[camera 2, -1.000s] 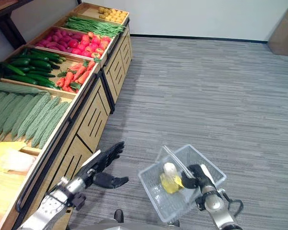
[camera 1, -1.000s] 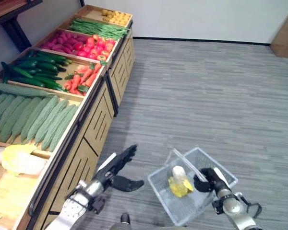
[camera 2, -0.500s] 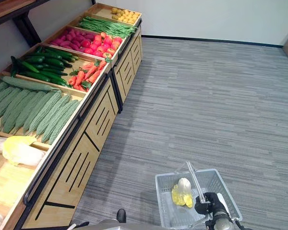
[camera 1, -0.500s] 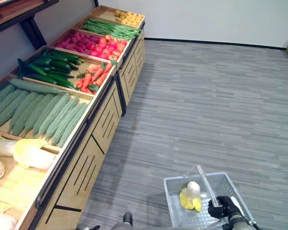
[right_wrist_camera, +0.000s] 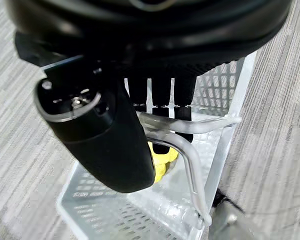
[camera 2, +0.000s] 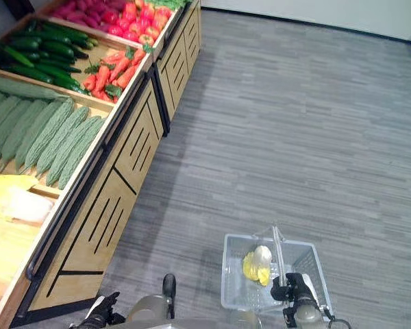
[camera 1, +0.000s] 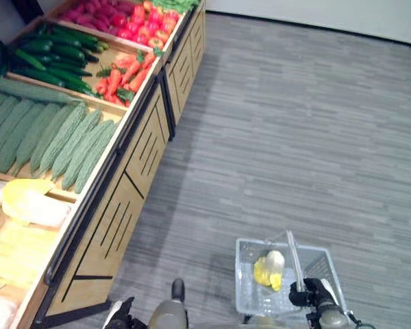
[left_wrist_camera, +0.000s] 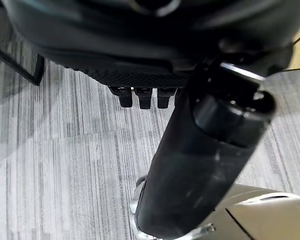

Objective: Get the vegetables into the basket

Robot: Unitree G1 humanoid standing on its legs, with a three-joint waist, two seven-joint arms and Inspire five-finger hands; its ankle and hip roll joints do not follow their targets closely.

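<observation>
Eye views: my right hand (camera 1: 314, 295) is clamped on the handle (camera 1: 292, 255) of the basket (camera 2: 233, 274), carrying it low over the floor with one yellow-white vegetable (camera 1: 270, 267) inside; the rest lie on the shelf (camera 1: 89, 205), and versus a second ago my left arm has dropped from beside it. Left wrist view: my left hand (left_wrist_camera: 145, 95) hangs open over the floor, empty. Right wrist view: fingers (right_wrist_camera: 160, 100) hooked round the handle so the basket hangs level.

open grey floor (camera 1: 294, 137), produce stand (camera 1: 116, 205) left
</observation>
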